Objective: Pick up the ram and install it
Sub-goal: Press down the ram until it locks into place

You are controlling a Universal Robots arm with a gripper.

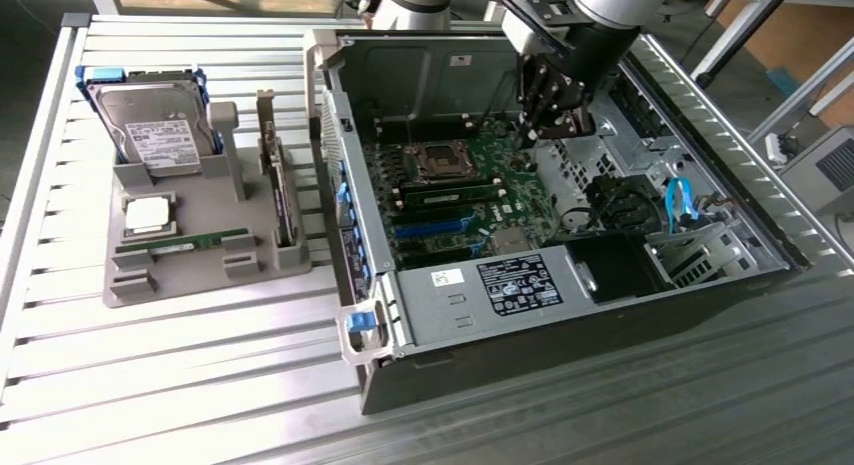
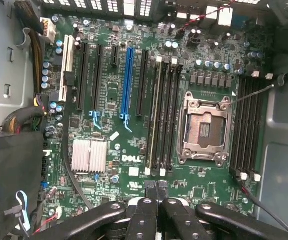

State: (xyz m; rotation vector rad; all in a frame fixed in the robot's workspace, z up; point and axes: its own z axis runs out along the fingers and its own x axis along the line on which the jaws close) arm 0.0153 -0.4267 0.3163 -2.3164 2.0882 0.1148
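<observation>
green, slim, chip-lined ram stick (image 2: 153, 115) stands edge-up in a black memory slot beside the square metal cpu socket (image 2: 206, 127), long axis aimed toward the black gripper's (image 2: 157, 192) shut, empty fingertips nearby.

Ram (image 1: 447, 197) sits in motherboard (image 1: 461, 210), inside computer case (image 1: 694, 285).

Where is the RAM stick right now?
A ram stick sits seated in a motherboard slot inside the open computer case, just below the empty CPU socket in the exterior view; the shut gripper hovers to that view's right, holding nothing.
</observation>
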